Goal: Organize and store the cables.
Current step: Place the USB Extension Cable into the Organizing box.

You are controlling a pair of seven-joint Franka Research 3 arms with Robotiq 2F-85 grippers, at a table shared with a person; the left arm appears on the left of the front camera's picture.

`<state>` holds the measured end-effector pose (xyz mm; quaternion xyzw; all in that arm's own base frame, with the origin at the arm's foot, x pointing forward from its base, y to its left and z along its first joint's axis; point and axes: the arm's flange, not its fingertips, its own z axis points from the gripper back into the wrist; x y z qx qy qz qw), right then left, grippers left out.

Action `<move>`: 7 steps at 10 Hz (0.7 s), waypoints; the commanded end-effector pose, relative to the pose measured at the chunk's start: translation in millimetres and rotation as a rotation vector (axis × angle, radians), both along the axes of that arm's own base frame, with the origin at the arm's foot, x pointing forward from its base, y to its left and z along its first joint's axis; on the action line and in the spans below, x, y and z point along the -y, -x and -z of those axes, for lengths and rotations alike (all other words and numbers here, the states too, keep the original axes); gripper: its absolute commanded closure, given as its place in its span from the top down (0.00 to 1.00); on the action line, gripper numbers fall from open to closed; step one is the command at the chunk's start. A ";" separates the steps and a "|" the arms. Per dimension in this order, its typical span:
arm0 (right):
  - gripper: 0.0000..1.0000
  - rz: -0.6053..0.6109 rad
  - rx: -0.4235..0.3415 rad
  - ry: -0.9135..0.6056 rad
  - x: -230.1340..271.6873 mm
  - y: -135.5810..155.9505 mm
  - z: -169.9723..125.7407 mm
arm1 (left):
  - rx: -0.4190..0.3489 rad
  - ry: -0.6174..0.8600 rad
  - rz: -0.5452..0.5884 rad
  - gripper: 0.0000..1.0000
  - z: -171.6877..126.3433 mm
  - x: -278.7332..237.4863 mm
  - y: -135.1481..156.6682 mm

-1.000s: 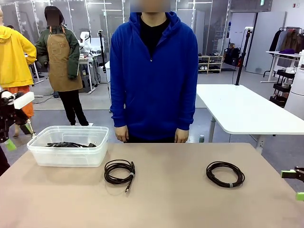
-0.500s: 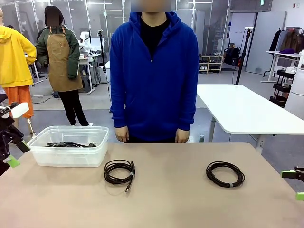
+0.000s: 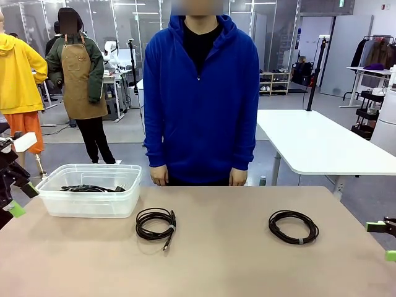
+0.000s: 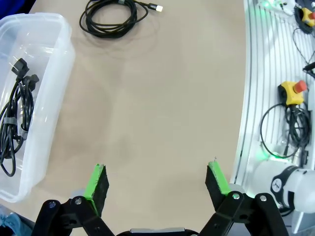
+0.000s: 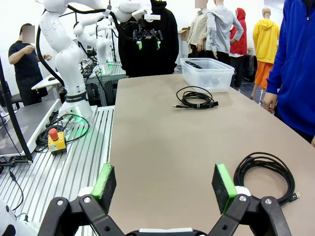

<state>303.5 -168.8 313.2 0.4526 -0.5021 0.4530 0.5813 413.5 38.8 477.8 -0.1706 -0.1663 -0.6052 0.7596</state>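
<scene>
While both arms hang back at the table's edges, the front view lays it out: the clear bin (image 3: pixel 93 203) sits at centre left with stored cables (image 3: pixel 90 188) already inside, the middle coil (image 3: pixel 155 223) lies just right of it on the table (image 3: pixel 223 266), and the right coil (image 3: pixel 293 227) rests well apart toward the right; the person (image 3: pixel 201 99) stands behind, hands down. At the far left edge the left gripper (image 3: pixel 22 199) hovers beside the bin, tilted, jaws wide and empty; at the lower right edge the right gripper (image 3: pixel 383 241) pokes in, pads parted, nothing between them. Over to the left wrist view: looking down at a slant on bare table, fingers spread at the bottom, bin along the left side, middle coil at the top. Right wrist view now: gripper level, sighting along the table, released, right coil at lower right just beyond its pad. These cords look light, limp and springy, so I'd judge a pinch across the bundled strands near the pale tie keeps the loops together, rather than a grab at the plug end
</scene>
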 end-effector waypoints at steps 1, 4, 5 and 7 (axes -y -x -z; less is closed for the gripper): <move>1.00 0.012 -0.022 -0.011 -0.5 -2.0 -3.4 | 0.005 -0.004 0.000 1.00 0.7 2.1 2.1; 1.00 0.012 -0.022 -0.011 -0.5 -2.0 -3.4 | -0.094 -0.021 -0.096 1.00 -16.8 56.1 9.8; 1.00 0.012 -0.022 -0.011 -0.5 -2.0 -3.4 | -0.084 -0.030 -0.109 1.00 -21.8 81.2 15.8; 1.00 0.012 -0.022 -0.011 -0.5 -2.0 -3.4 | -0.080 -0.087 -0.086 1.00 -26.0 116.7 16.1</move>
